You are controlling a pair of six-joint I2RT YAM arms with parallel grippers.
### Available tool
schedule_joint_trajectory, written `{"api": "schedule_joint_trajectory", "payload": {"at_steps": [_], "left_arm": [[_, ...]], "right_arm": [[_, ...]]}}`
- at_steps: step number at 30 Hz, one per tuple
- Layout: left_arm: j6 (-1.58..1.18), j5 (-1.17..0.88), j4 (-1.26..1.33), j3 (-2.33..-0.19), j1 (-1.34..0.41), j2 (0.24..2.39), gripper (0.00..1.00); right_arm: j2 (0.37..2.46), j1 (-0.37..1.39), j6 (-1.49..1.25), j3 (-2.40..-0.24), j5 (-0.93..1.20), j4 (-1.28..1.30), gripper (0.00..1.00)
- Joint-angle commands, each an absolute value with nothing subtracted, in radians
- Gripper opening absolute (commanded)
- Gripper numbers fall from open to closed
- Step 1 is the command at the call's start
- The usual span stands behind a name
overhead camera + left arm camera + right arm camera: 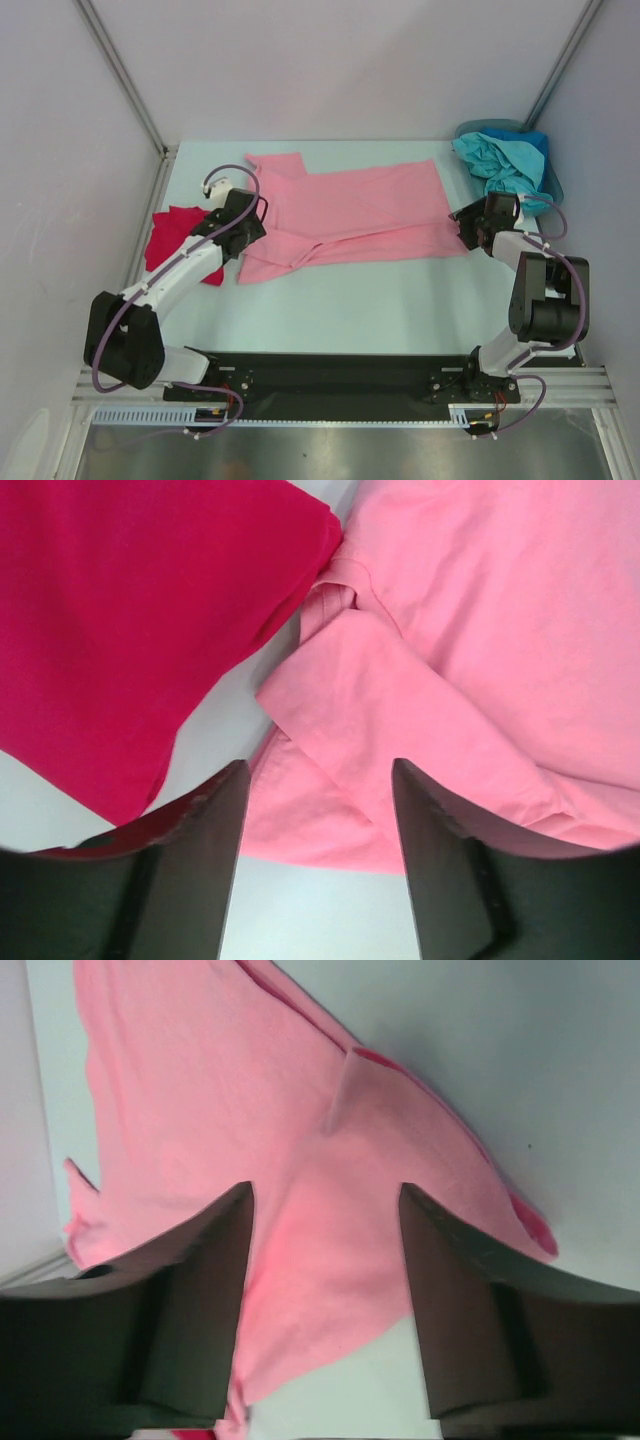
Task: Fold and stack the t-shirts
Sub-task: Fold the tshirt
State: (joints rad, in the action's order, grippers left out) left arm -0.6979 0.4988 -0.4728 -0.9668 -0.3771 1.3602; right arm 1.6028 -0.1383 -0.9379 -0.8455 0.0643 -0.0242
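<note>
Base rail [330, 375]: black plate along the near edge of the worktop [350, 310], with both arms bolted to it.
Left arm [150, 290]: leans from its base toward the far left, and passes over part of the red t-shirt.
Right arm [540, 290]: stands near the right edge and bends in toward the middle.
Left claw [318, 780]: open. Its two dark fingers are held well apart with nothing pinched between them. It hangs over the left end of the pink t-shirt, with a strip of bare worktop below one finger.
Right claw [325, 1200]: open, fingers spread and holding nothing. It sits above the right-hand edge of the pink t-shirt.
Red t-shirt [175, 235]: bright red and folded flat at the left edge of the worktop, partly hidden by the left arm. In the left wrist view, one of its corners comes right up beside the pink cloth.
Pink t-shirt [350, 205]: light pink and spread across the middle of the worktop between the two claws. One sleeve points to the far left, and the near-left part is doubled over in loose folds.
Teal and blue t-shirts [500, 160]: a crumpled heap in the far right corner, just beyond the right claw and apart from the pink one.
Walls [330, 70]: pale panels enclosing the far and side edges.
</note>
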Motion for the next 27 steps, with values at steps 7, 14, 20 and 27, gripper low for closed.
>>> {"api": "schedule_joint_trajectory", "payload": {"at_steps": [7, 14, 20, 27], "left_arm": [[-0.687, 0.531, -0.457, -1.028, -0.368, 1.364, 0.73], [-0.575, 0.393, -0.370, -1.213, -0.357, 1.459, 0.76], [-0.477, 0.287, -0.394, -1.480, -0.339, 1.705, 0.76], [-0.448, 0.184, -0.408, -1.682, -0.259, 1.982, 0.73]], "right_arm": [[1.496, -0.098, -0.870, -0.893, 0.041, -0.074, 0.71], [1.575, -0.026, -0.885, -1.109, 0.037, 0.075, 0.72], [1.695, 0.041, -0.939, -1.244, 0.000, 0.066, 0.72], [1.903, 0.017, -0.781, -1.524, 0.057, 0.049, 0.73]]}}
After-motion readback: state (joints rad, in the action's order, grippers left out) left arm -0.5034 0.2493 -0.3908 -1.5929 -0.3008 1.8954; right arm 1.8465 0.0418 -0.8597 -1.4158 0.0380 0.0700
